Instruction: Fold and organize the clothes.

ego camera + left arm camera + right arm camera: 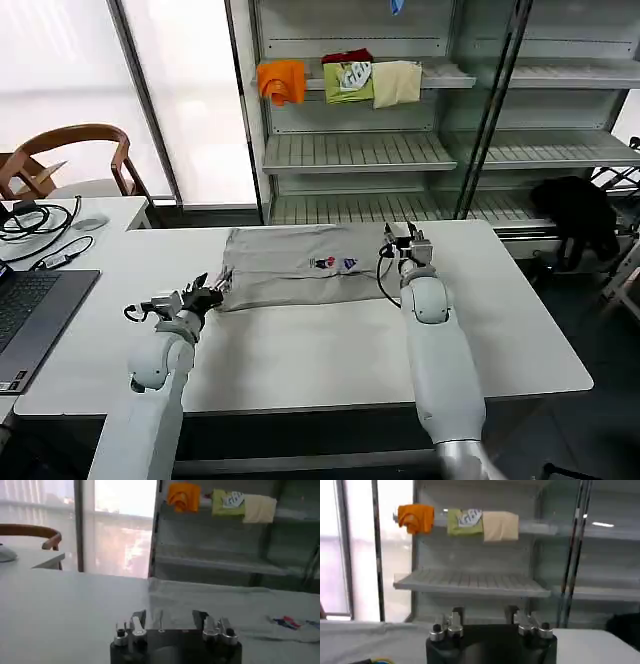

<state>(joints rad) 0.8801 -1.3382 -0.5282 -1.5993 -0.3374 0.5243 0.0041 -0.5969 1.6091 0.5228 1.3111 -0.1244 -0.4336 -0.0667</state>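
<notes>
So the grey shirt (300,265) is laid out flat on the white table (300,350), already folded into a wide rectangle, with the little coloured chest print (335,263) facing up. It sits right between the two claws, which looks deliberate: each arm gets one end of the cloth to work with.

The left gripper (212,293) is hovering at the shirt's near left corner, a little above the hem. In the left wrist view its fingers (136,625) stand apart with nothing between them, and the shirt (220,605) stretches out just ahead of them. Best guess is it's lined up to pinch that corner for the next fold, hence the flat approach.

The right gripper (405,240) is at the shirt's far right edge, pointing toward the shelves. Its fingers (454,617) are also spread and empty in its own wrist view, with a bit of grey cloth (365,640) off to one side below it. It's probably sitting there to take that edge.

The orange, green and cream folded garments (340,80) are well beyond both claws up on the shelf (350,150), and a black bundle (575,215) sits past the right claw, off the table.
</notes>
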